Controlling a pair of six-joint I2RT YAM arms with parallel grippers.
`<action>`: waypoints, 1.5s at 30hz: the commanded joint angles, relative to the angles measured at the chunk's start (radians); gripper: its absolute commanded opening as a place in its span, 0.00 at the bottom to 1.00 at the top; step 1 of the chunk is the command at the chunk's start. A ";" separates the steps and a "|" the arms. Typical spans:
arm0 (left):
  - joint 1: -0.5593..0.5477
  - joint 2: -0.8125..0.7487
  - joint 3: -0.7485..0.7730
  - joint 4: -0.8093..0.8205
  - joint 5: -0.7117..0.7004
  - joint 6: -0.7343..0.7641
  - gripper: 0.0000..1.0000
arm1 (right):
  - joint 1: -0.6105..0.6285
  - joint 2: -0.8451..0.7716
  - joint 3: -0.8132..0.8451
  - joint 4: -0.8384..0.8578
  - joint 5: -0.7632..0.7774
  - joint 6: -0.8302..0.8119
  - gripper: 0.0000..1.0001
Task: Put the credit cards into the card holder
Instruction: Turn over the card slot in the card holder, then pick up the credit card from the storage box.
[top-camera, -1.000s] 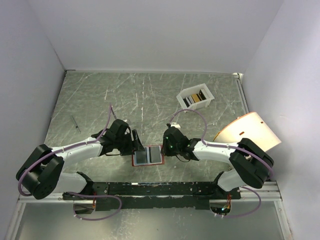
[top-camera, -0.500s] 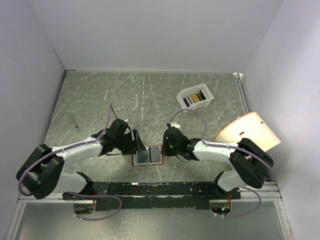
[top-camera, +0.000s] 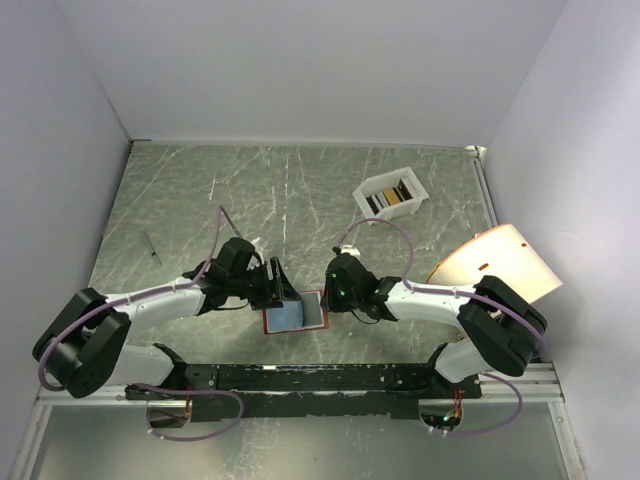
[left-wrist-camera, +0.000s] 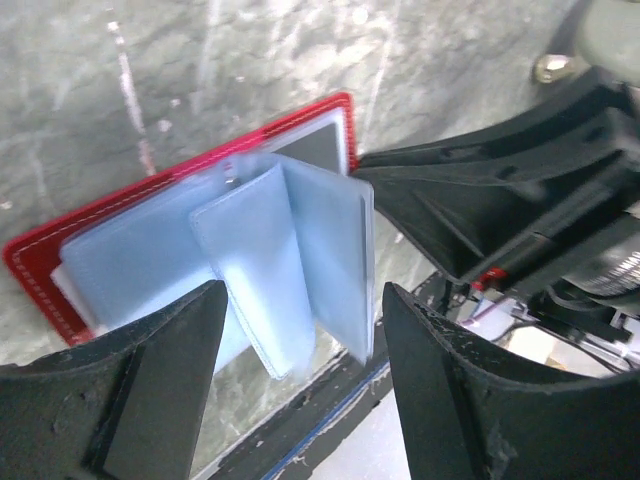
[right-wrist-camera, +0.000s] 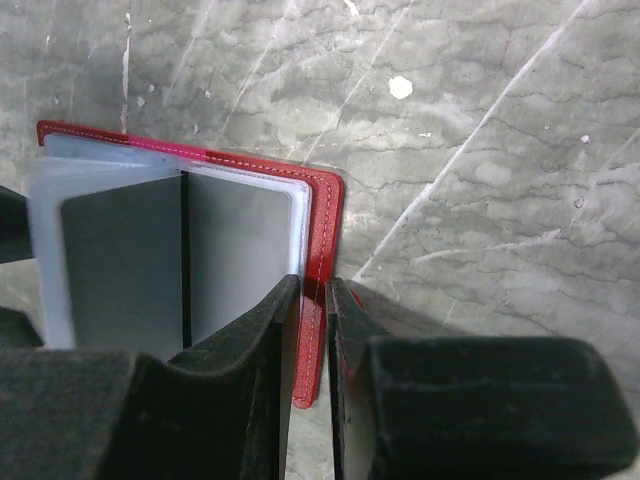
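Right at the near middle of the table (top-camera: 200, 190) lies the card holder (top-camera: 296, 314), open, red cover down, its pale blue pockets (left-wrist-camera: 290, 260) fanned upward. The right gripper (right-wrist-camera: 312, 290) pinches the cover's right edge. The left gripper (left-wrist-camera: 300, 300) hangs over the pockets, fingers spread, holding nothing. Well apart, the credit cards (top-camera: 395, 193) stand in a white box (top-camera: 362, 196).

Card holder (top-camera: 297, 316) sleeves flipped up, left end effector (top-camera: 282, 286) nudged closer.
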 joint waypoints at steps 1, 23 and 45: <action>0.004 -0.048 -0.007 0.103 0.068 -0.031 0.75 | 0.005 0.022 -0.014 0.012 -0.008 0.001 0.17; 0.002 -0.163 0.072 -0.253 -0.224 0.052 0.63 | -0.016 -0.116 0.240 -0.287 0.245 -0.221 0.36; 0.003 -0.353 0.272 -0.503 -0.261 0.337 0.72 | -0.530 0.453 0.920 -0.365 0.493 -0.797 0.43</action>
